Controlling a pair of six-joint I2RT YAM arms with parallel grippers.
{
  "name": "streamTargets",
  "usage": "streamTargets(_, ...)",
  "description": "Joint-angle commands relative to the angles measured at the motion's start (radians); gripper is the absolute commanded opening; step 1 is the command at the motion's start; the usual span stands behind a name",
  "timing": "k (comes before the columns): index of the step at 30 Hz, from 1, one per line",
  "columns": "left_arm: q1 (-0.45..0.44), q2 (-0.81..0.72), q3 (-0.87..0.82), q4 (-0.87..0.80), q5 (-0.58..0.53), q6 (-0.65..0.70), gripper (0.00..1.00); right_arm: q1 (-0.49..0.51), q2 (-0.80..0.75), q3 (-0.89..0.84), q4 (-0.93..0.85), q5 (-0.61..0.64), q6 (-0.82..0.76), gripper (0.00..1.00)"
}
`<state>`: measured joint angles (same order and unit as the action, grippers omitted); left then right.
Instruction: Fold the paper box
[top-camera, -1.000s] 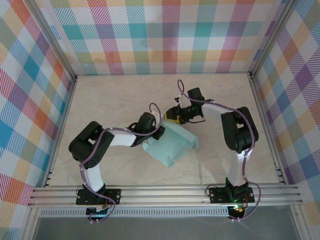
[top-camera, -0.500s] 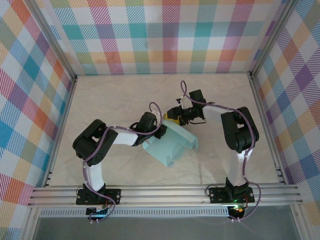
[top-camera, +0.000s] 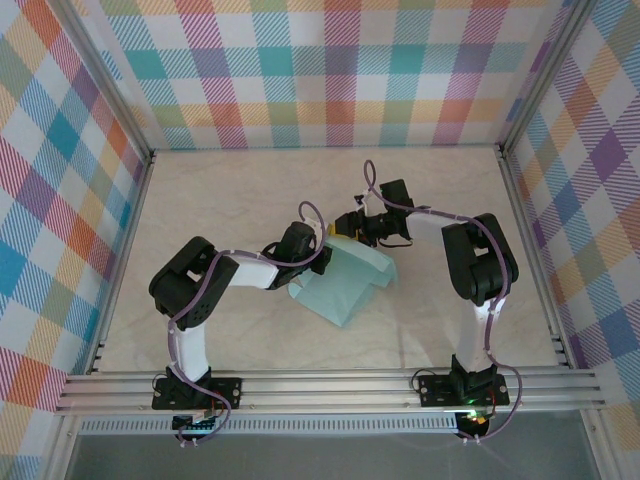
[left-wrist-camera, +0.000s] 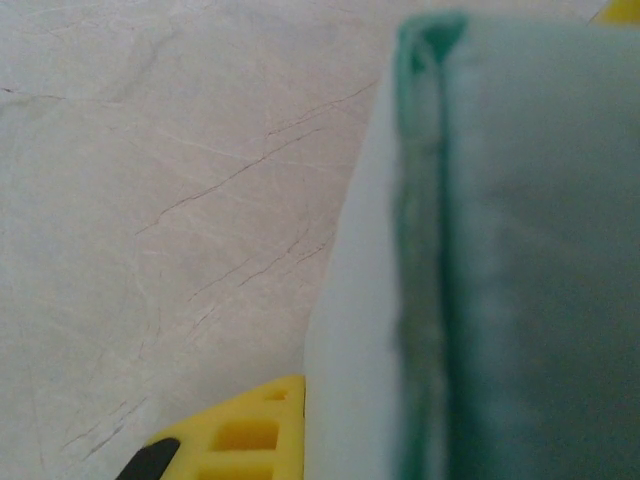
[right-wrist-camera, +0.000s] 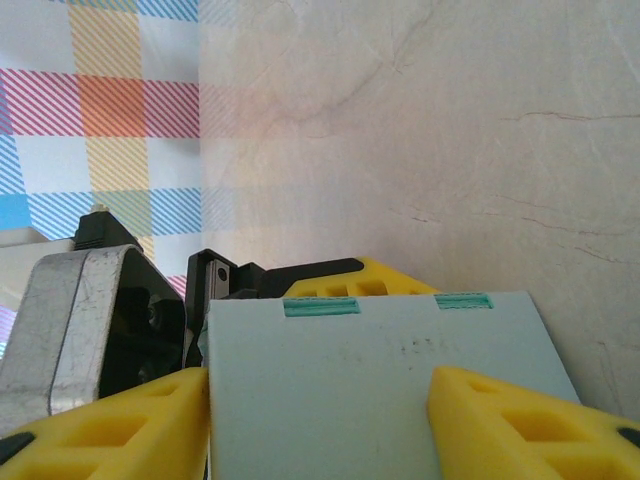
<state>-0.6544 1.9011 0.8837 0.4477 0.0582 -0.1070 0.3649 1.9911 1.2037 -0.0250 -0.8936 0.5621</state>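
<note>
Since 1 s ago: left arm's elbow has shifted right, and the raised hump on the right side of the paper box (top-camera: 345, 285) is still up

Left gripper (top-camera: 322, 258) sits at the box's far left corner, touching it. Its wrist camera is pressed right up to the card: one yellow finger (left-wrist-camera: 240, 440) at the bottom edge, just against a pale mint fold, with a darker teal seam running up the card beside it. Second finger hidden by the card, but this pair is nearly shut

Box lies about mid tabletop (top-camera: 200, 200), slightly toward the near edge, turned at an angle, one corner pointing at the near edge

Right gripper (top-camera: 347, 227) is on the box's far edge, close to the left one. In the wrist view its gripper (right-wrist-camera: 320, 380) has both yellow fingers (right-wrist-camera: 110, 420) spread wide, with a flat mint panel (right-wrist-camera: 380, 400) between them. Two teal slots (right-wrist-camera: 320, 307) sit along the panel's far edge, with the left gripper's black and yellow tip just beyond

Plaid walls (top-camera: 330, 70) on three sides
</note>
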Motion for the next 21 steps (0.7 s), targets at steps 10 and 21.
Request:
streamTargets(10, -0.006, 0.026, 0.034, -0.011, -0.019, -0.007, 0.05, 0.055, -0.025, -0.039, -0.070, -0.049, -0.007, 0.58)
streamTargets(21, -0.001, -0.009, 0.016, -0.015, 0.002, -0.028, 0.00, 0.019, -0.167, -0.033, -0.096, 0.091, 0.015, 0.79)
